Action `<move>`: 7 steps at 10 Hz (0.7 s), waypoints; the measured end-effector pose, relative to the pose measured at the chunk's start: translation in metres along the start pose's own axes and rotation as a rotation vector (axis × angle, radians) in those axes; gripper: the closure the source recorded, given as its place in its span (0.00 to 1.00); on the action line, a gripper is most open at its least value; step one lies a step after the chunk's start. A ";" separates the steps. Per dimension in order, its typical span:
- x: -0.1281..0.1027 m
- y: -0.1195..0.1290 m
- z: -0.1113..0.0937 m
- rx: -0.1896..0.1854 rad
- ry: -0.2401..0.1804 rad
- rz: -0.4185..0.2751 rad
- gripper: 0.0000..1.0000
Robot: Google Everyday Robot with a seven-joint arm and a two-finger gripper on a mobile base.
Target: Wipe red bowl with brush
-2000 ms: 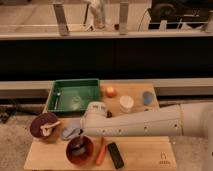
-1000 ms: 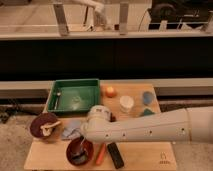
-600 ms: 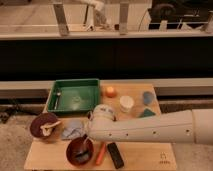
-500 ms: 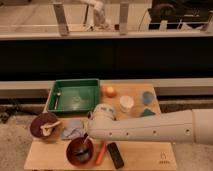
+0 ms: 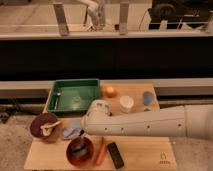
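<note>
Reddish-brown round bowl (image 5: 79,161), orange rim: rigid, light, may slide on wooden table (image 5: 145,152). Pincer (image 5: 83,137) over bowl, shut. Brush not discernible; take by handle.

One camera covers the scene. It sits high, in front of the wooden table (image 5: 145,152), and looks forward and steeply down.

The table fills the lower half of the frame, and its near edge is cut off at 6 o'clock. The view is close enough to tell the items on the table apart. A green tray (image 5: 75,81) lies toward 11 o'clock on the table. A dark wall and a railing (image 5: 120,20) span the top at 12 o'clock.

The arm (image 5: 150,122) enters from 3 o'clock and crosses the table centre. The gripper (image 5: 84,136) is at the arm's end, toward 7 o'clock, just over the red bowl (image 5: 80,152) and largely hidden by the arm.
</note>
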 end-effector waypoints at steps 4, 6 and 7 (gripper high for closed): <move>-0.014 -0.003 -0.001 0.002 -0.040 -0.026 1.00; -0.022 0.001 -0.005 0.004 -0.058 -0.038 1.00; -0.025 0.006 -0.007 0.001 -0.063 -0.042 1.00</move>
